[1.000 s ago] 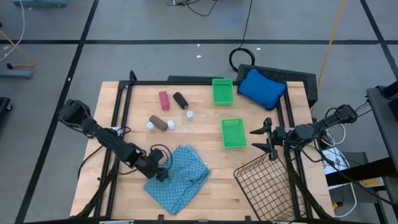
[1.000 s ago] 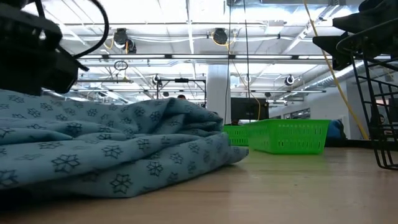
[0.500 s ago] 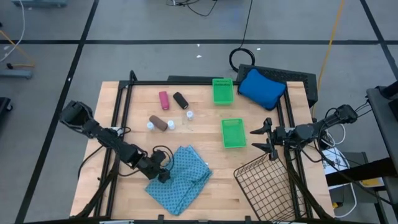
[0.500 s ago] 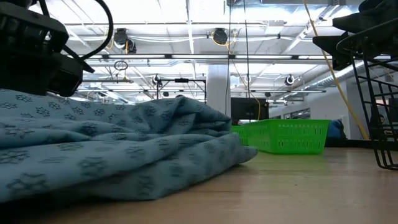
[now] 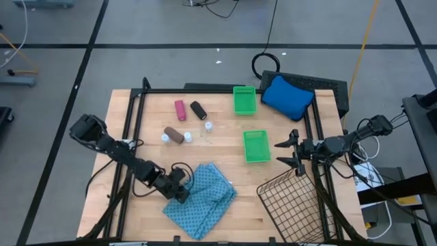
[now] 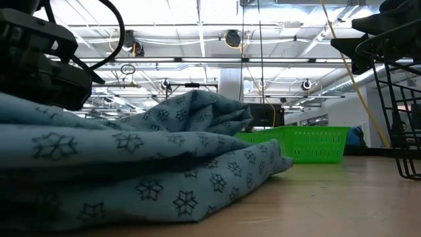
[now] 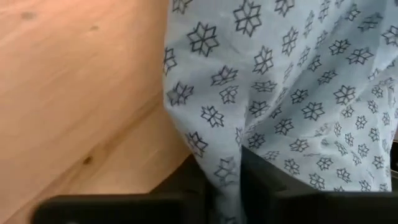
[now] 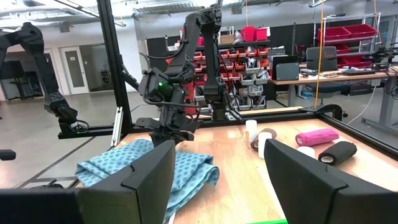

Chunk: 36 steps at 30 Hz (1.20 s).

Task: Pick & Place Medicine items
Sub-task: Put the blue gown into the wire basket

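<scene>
The medicine items lie toward the table's back, just left of centre: a pink cylinder (image 5: 179, 109), a black one (image 5: 198, 110), a brownish one (image 5: 176, 135) and small white vials (image 5: 207, 126). My left gripper (image 5: 181, 193) is down at the left edge of the teal patterned cloth (image 5: 203, 201), shut on it, well nearer than the items. The cloth lies bunched on the table near its front edge. My right gripper (image 5: 285, 154) waits open at the right, beside a green tray (image 5: 256, 145), with nothing between its fingers. My left gripper pinches a raised fold of the cloth's left edge (image 7: 225, 174) between its two fingers (image 7: 267, 183). The fingers come slanting down from the table's left. How many layers are in the fold I cannot tell. The rest of the cloth lies slack on the table.
A second green tray (image 5: 244, 100) and a blue cushion (image 5: 287, 96) stand at the back right. A wire basket (image 5: 293, 205) sits at the near right corner. A black frame (image 5: 133, 130) runs round the table. Bare wood shows between the items and the cloth.
My left gripper has sunk and slid a little toward the table's right, into the cloth's left edge, and has shut on it. The cloth's left part has been pushed right and bunched up higher; its right part has shifted slightly right.
</scene>
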Available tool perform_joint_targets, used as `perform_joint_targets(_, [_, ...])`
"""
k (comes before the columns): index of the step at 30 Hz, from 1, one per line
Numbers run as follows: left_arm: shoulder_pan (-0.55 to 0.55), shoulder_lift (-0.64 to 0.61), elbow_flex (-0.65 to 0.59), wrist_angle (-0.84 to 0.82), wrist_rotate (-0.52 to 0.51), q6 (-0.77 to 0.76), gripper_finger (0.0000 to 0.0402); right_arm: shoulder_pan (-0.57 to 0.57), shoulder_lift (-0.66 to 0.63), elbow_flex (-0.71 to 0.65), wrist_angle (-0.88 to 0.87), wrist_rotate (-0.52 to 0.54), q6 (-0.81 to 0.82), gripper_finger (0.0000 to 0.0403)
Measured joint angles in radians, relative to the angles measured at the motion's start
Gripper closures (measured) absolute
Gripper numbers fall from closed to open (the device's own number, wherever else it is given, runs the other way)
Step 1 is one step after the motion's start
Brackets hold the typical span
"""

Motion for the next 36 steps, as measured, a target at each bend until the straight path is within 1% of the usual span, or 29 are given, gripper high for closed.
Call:
perform_joint_targets(1, [-0.001, 0.000, -0.001, 0.008, -0.016, 0.013, 0.0376, 0.000, 0.000, 0.000, 0.000, 0.000, 0.000, 0.0165])
perform_joint_targets(2, [-0.001, -0.003, -0.004, 0.021, -0.036, 0.023, 0.0380, 0.000, 0.000, 0.000, 0.000, 0.000, 0.000, 0.0165])
perform_joint_targets(6, [0.001, -0.048, 0.002, 0.076, -0.140, 0.117, 0.0380, 0.000, 0.000, 0.000, 0.000, 0.000, 0.000, 0.0165])
perform_joint_targets(10, [0.001, -0.131, 0.058, 0.035, -0.242, 0.256, 0.0380, 0.000, 0.000, 0.000, -0.001, 0.000, 0.000, 0.0165])
perform_joint_targets(14, [0.002, -0.216, 0.134, -0.078, -0.318, 0.397, 0.0380, 0.000, 0.000, 0.000, 0.000, 0.000, 0.000, 0.0165])
perform_joint_targets(18, [-0.004, -0.280, 0.235, -0.146, -0.375, 0.569, 0.0380, 0.000, 0.000, 0.000, 0.000, 0.000, 0.000, 0.0165])
perform_joint_targets(21, [-0.021, -0.304, 0.316, -0.257, -0.417, 0.678, 0.0380, 0.000, 0.000, 0.000, 0.000, 0.000, 0.000, 0.0165])
perform_joint_targets(25, [-0.028, -0.309, 0.430, -0.403, -0.454, 0.785, 0.0380, 0.000, 0.000, 0.000, 0.000, 0.000, 0.000, 0.0165])
perform_joint_targets(28, [-0.026, -0.309, 0.505, -0.491, -0.469, 0.874, 0.0380, 0.000, 0.000, 0.000, 0.000, 0.000, 0.000, 0.0165])
perform_joint_targets(30, [-0.026, -0.309, 0.546, -0.494, -0.463, 0.976, 0.0380, 0.000, 0.000, 0.000, 0.000, 0.000, 0.000, 0.0165])
perform_joint_targets(31, [-0.022, -0.310, 0.564, -0.485, -0.445, 1.032, 0.0380, 0.000, 0.000, 0.000, 0.000, 0.000, 0.000, 0.0165])
perform_joint_targets(33, [-0.015, -0.310, 0.600, -0.483, -0.373, 1.114, 0.0380, 0.000, 0.000, 0.000, 0.000, 0.000, 0.000, 0.0165])
perform_joint_targets(36, [-0.008, -0.310, 0.648, -0.482, -0.267, 1.158, 0.0380, 0.000, 0.000, 0.000, 0.001, 0.000, 0.000, 0.0165])
